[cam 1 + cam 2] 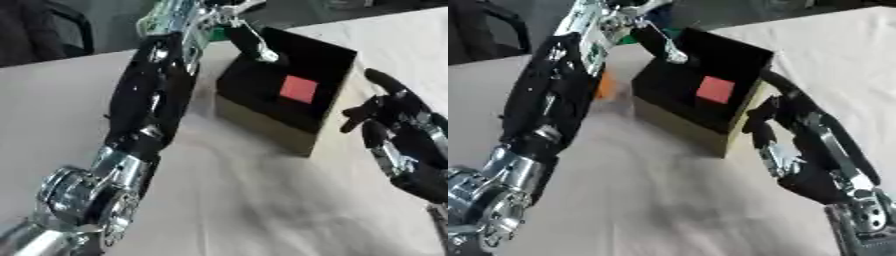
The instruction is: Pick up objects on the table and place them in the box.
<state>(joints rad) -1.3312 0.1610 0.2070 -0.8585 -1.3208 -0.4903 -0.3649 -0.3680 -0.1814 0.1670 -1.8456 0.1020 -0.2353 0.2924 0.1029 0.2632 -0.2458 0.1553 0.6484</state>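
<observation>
A black-lined cardboard box (262, 127) sits upper centre on the white-clothed table (262, 210), a red square block (298, 89) lying inside. The left hand (249, 40) reaches over the box's upper-left rim, fingers extended, holding nothing. The right hand (798, 125) hovers at right, fingers relaxed and empty, just beside the box wall.

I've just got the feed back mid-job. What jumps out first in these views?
The box, black inside with tan outer walls, sits at the centre of the table with a red square object lying in it. The left arm stretches up the left side, and the left hand reaches over the box's far corner. The right hand hovers open beside the box's right wall.
</observation>
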